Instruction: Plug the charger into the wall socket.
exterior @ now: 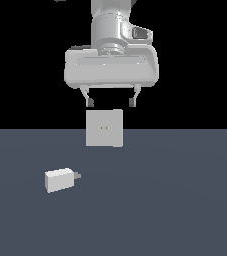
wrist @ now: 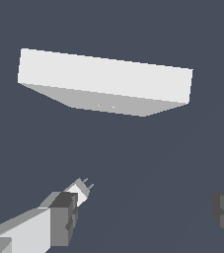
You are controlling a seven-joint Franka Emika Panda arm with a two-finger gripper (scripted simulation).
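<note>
High above the dark grey floor [exterior: 185, 200], near the middle of the exterior view, the gripper [exterior: 110, 102] hangs with its jaws spread wide and nothing between them, its two dark fingertips [exterior: 90, 102] showing just above the top edge of the wall socket [exterior: 104, 128]. That socket is the largest of the task's things: a flat off-white square plate standing upright on the floor, its face with the two tiny yellowish holes turned toward the exterior camera. Well apart from it, nearer that camera and toward the exterior view's left, the charger [exterior: 59, 179] lies flat on the floor, a small off-white block whose long axis runs roughly left to right, with its short grey prongs [exterior: 77, 175] pointing toward the exterior view's right. So the coming move, as I judge it, turns on this: the charger sits low, near and to the left of the open jaws, which must travel down and across to straddle its long sides. The exterior view gives this whole layout but hides how the fingers line up with the block. The wrist view shows the socket [wrist: 103, 74] from above as a thick slab, and the charger [wrist: 79, 190] only partly, its prongs peeking out beside one finger [wrist: 64, 217].
</note>
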